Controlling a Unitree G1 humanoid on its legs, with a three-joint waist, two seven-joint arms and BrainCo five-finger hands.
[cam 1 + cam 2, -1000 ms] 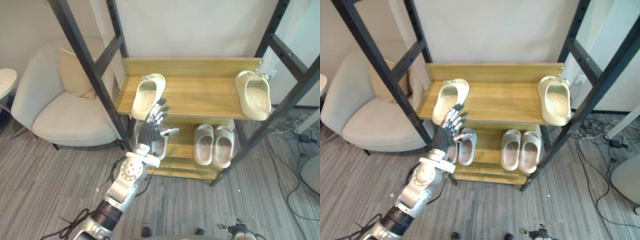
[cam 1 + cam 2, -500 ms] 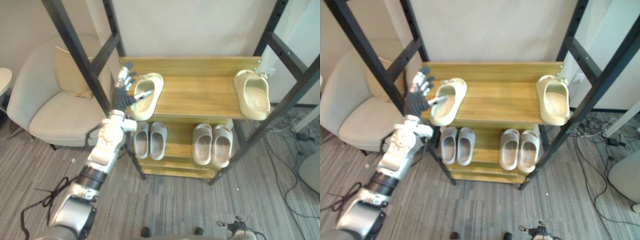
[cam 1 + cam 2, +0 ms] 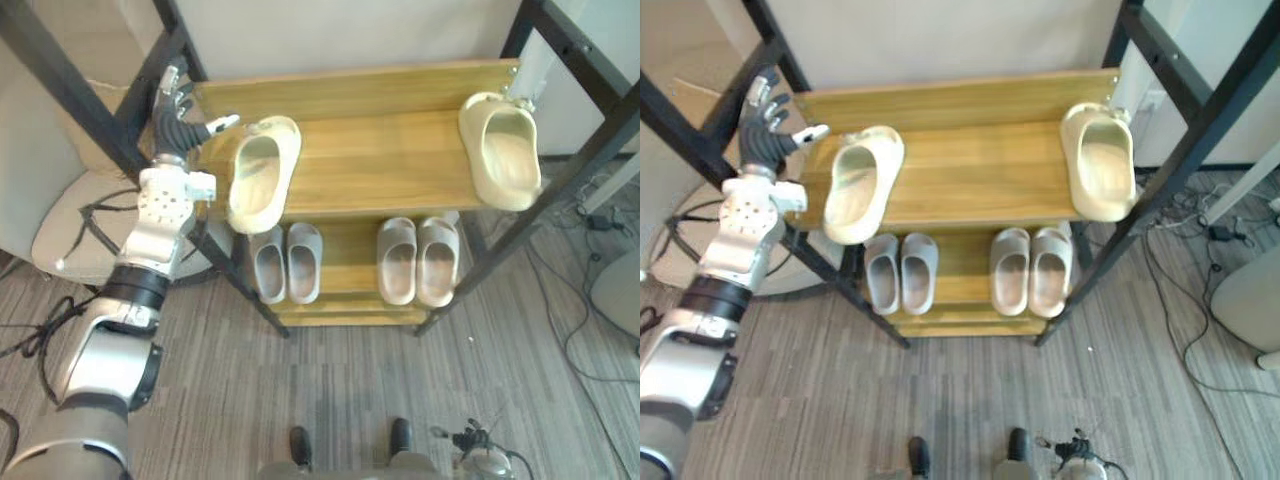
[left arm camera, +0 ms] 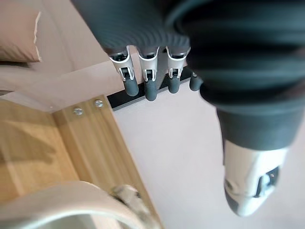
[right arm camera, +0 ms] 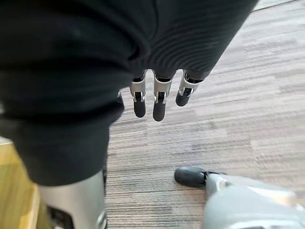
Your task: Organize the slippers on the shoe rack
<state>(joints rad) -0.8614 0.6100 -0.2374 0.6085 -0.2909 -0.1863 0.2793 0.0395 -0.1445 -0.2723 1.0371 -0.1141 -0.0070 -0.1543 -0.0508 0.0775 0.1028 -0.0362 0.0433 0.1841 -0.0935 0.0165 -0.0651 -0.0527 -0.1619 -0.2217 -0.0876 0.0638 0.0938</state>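
A cream slipper [image 3: 255, 175] lies at the left of the shoe rack's wooden top shelf [image 3: 380, 160], its front hanging over the shelf's edge. Its mate [image 3: 503, 150] lies at the far right of the same shelf. My left hand [image 3: 178, 110] is raised just left of the first slipper, by the shelf's left end, open and holding nothing; its straight fingers [image 4: 148, 81] and the slipper's rim [image 4: 71, 200] show in the left wrist view. Two grey pairs [image 3: 288, 262] [image 3: 417, 260] stand on the lower shelf. My right hand [image 5: 159, 105] hangs open over the floor.
Black slanted frame posts [image 3: 70, 90] [image 3: 560, 170] flank the rack. A pale armchair [image 3: 50, 215] stands close on the left. Cables [image 3: 600, 215] and a round pale object [image 3: 618, 300] lie on the grey floor to the right.
The camera has shifted. My left hand rose from below the top shelf's front edge to the left side of the cream slipper, staying open. The slippers have not moved.
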